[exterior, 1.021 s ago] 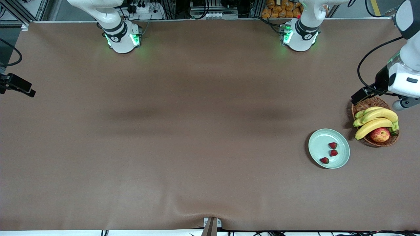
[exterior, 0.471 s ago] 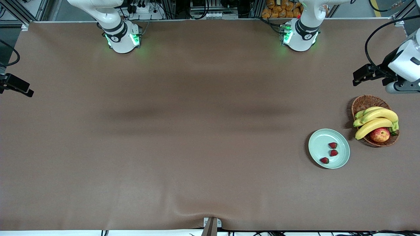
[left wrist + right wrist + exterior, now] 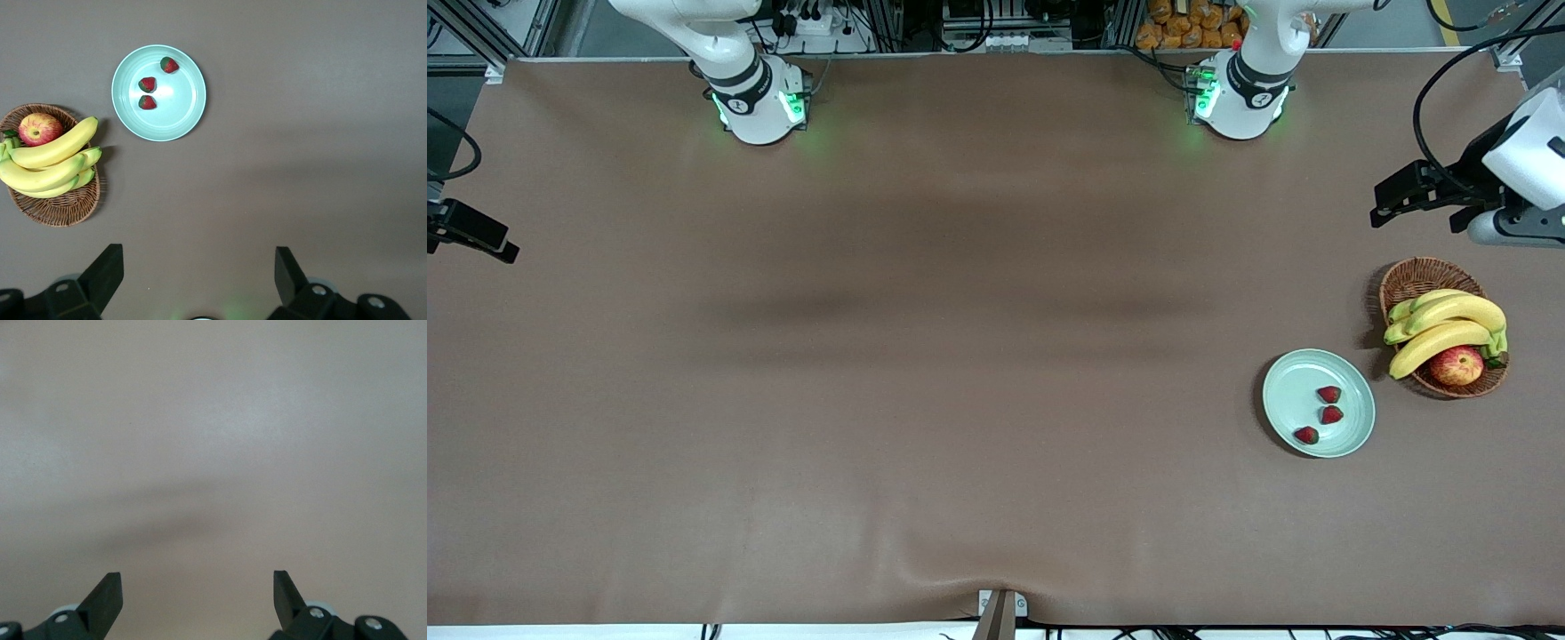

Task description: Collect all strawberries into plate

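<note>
All three strawberries in plate, just beside basket. None loose on table. Task looks done. Left gripper spread wide, empty, high over table. Right gripper spread, empty, waiting over bare table.

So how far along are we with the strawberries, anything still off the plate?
It looks done: all three strawberries lie on the plate, apart from one another. None shows in the basket or on the table. Nothing is in hand: the left gripper hangs open over bare table near the basket, and the right gripper is open and waiting.
</note>
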`<state>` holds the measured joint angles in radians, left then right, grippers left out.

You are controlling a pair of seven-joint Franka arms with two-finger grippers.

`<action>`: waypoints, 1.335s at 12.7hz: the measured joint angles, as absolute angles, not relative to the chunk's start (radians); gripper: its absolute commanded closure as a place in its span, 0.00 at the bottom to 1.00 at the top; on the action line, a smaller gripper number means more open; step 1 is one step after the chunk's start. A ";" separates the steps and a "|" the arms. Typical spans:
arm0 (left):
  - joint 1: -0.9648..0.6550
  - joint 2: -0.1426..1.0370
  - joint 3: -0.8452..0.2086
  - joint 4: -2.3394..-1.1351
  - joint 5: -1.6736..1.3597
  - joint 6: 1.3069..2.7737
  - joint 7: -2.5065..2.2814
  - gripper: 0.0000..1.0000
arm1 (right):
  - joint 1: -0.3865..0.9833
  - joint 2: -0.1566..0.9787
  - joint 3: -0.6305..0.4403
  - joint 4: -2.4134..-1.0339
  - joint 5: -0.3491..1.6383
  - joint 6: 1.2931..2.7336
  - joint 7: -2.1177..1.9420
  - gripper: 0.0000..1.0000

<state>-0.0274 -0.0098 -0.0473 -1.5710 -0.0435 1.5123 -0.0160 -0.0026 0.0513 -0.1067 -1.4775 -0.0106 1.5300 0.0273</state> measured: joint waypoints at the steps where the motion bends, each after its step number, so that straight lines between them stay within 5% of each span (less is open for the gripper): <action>1: -0.027 -0.008 -0.047 -1.570 -0.037 1.512 -0.016 0.00 | -0.003 0.051 -0.107 -1.478 -0.011 1.530 0.027 0.00; 17: -0.024 -0.008 -0.089 -1.553 0.014 1.509 -0.010 0.00 | -0.003 0.052 -0.107 -1.478 -0.009 1.524 0.027 0.00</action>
